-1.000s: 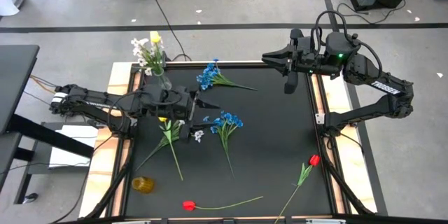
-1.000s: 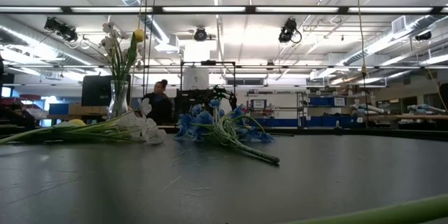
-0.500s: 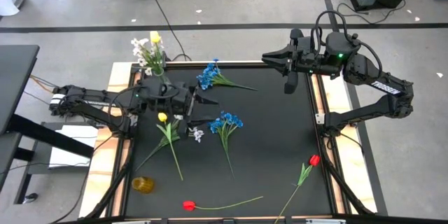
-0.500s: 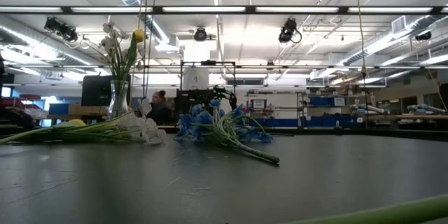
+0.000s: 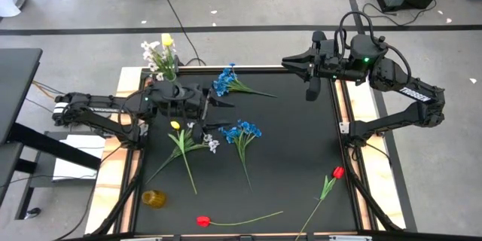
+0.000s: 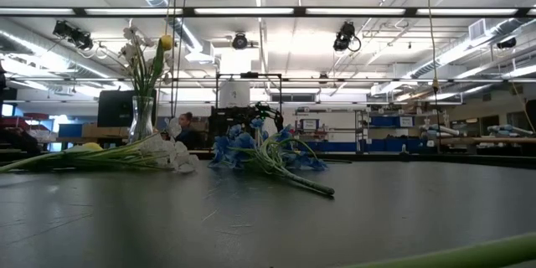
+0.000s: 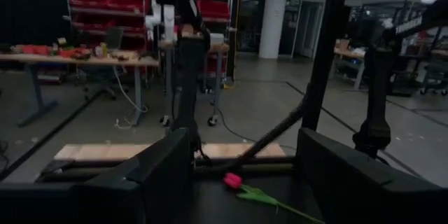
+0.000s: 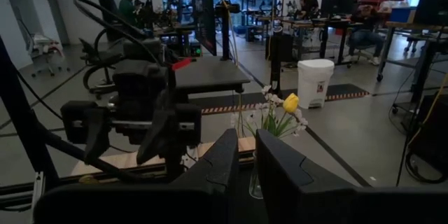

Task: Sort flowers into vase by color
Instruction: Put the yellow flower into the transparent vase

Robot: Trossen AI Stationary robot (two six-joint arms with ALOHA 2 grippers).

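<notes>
My left gripper [image 5: 219, 115] [image 7: 238, 164] is open and hovers over the table's left half, touching nothing. Just right of it lies a blue blossom cluster [image 5: 243, 130] [image 6: 261, 152]. On its near side lie a yellow tulip [image 5: 175, 126] and a white cluster [image 5: 212, 145] [image 6: 172, 155]. A second blue cluster [image 5: 224, 82] lies toward the far edge. A glass vase [image 5: 167, 81] [image 6: 141, 117] at the far left corner holds white blossoms and a yellow tulip [image 8: 290, 103]. Two red tulips [image 5: 202, 221] [image 5: 337, 172] [image 7: 232, 180] lie near the near edge. My right gripper [image 5: 290, 62] [image 8: 245, 161] waits open, high over the far right.
A small amber glass [image 5: 153, 198] lies on its side near the near left corner. A green stalk [image 6: 469, 255] lies close to the low camera. The black mat's [image 5: 301, 135] middle and right part is bare. Wooden strips [image 5: 361, 105] border the mat.
My left gripper has drawn back a little toward the table's far edge, so the yellow tulip's head now shows beside it. The flowers on the mat have stayed where they were.
</notes>
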